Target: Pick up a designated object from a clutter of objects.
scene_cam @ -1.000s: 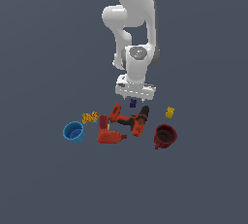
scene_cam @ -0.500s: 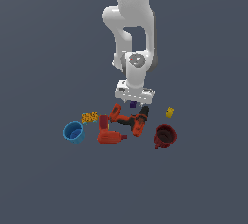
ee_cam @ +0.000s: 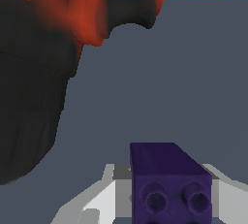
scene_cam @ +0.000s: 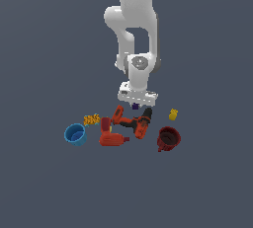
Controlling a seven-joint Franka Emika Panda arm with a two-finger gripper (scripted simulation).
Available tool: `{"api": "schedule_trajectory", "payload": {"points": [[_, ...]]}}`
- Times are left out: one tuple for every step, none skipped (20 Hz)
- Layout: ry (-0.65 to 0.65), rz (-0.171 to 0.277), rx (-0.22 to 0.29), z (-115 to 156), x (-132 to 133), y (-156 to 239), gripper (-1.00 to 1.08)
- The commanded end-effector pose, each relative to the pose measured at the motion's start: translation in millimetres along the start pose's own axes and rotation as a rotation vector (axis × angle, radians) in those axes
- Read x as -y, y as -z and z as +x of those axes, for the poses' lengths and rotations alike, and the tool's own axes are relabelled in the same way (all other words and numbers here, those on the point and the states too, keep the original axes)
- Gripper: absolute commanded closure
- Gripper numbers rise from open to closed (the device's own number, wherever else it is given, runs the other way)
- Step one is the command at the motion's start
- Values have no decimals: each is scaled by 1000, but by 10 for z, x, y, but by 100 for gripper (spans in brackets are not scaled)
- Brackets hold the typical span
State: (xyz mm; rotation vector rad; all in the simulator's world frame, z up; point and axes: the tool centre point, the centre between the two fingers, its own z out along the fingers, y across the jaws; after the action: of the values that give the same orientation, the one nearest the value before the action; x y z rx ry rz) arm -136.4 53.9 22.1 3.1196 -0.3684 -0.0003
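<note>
I see the pincer [scene_cam: 136,105] gripping the purple brick [ee_cam: 167,182] between its pale fingers [ee_cam: 99,199], low above the grey bench [scene_cam: 207,182]. Just beside it lies an orange-red-and-black power drill [scene_cam: 134,121]. Farther out stand the dark red mug [scene_cam: 168,138], the small yellow piece [scene_cam: 173,114] and the blue cup [scene_cam: 75,134].

Count: two power drills [scene_cam: 133,122] [scene_cam: 109,135], one blue cup [scene_cam: 75,134], one dark red mug [scene_cam: 168,138], one purple brick [scene_cam: 135,106], one yellow piece [scene_cam: 173,114], one orange lump [scene_cam: 91,119].
</note>
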Motion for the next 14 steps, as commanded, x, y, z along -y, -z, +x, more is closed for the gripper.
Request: {"api": "schedule_trajectory", "payload": {"points": [[0, 0, 0, 2, 0, -1, 108], [0, 0, 0, 2, 0, -1, 108], [0, 0, 0, 2, 0, -1, 108], [0, 0, 0, 2, 0, -1, 108], [0, 0, 0, 2, 0, -1, 108], [0, 0, 0, 1, 0, 0, 108], [0, 0, 0, 1, 0, 2, 108], [0, 0, 0, 3, 0, 8, 108], [0, 0, 0, 5, 0, 18, 108], [0, 0, 0, 8, 1, 33, 108], [0, 0, 0, 13, 1, 51, 108], [0, 0, 0, 18, 2, 73, 108], [0, 0, 0, 24, 3, 100, 108], [0, 0, 0, 31, 5, 130, 108]]}}
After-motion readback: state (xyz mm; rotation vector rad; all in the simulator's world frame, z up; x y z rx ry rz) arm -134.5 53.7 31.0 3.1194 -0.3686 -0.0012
